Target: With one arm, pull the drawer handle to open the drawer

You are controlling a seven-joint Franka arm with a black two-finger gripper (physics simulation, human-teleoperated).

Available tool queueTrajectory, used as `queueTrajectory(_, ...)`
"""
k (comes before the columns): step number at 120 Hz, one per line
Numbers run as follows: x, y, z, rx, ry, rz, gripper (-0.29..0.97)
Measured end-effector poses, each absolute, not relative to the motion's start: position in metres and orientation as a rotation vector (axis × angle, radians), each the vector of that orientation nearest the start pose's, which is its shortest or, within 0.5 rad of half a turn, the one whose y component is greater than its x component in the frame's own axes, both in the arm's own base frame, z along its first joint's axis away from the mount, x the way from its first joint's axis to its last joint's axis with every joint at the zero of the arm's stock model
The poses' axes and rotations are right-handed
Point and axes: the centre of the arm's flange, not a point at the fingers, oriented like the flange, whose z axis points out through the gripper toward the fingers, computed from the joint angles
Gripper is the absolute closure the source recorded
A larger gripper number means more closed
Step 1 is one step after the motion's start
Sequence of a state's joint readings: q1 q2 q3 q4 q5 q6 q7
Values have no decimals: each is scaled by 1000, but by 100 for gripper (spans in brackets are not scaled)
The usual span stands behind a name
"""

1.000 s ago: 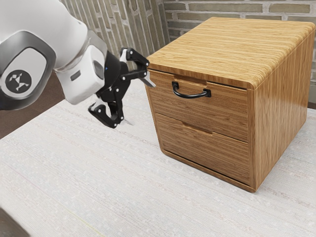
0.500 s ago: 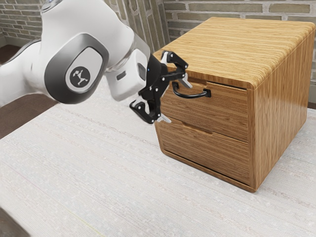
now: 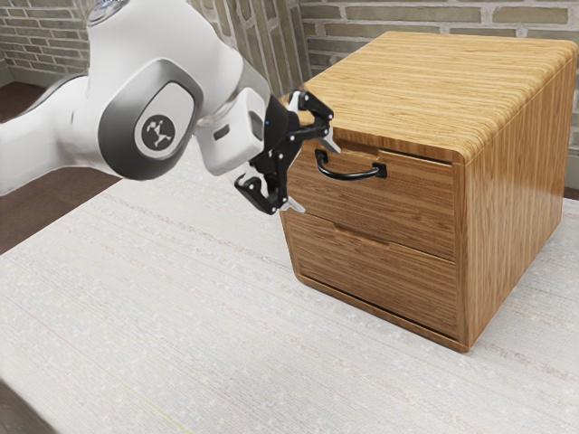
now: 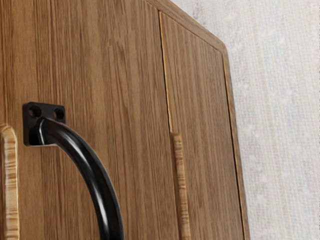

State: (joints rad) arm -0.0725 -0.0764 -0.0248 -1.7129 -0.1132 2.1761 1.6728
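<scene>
I'm hovering my gripper (image 3: 310,174) w/ fingers spread wide, just beside one end of the handle (image 3: 349,169), not clamping it yet. Top drawer (image 3: 407,201) is sitting shut, so grab + pull are both left imo.

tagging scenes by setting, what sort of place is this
Probably a simulated workshop or lab corner: a grey brick wall behind, a pale speckled tabletop, and a two-drawer wooden cabinet with a curved black metal handle.

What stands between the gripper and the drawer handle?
Nothing visible does. The open gripper hangs right by the end of the handle nearer the exterior view's left, with just bare drawer front behind.
</scene>
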Motion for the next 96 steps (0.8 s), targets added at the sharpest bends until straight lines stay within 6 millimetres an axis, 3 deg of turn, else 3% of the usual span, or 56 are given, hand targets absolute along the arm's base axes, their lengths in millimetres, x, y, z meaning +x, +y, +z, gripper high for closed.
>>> queueTrajectory(53,588,-62,630,-1806,2159,-588,0)
queueTrajectory(96,570,-59,624,-1792,2148,-596,2)
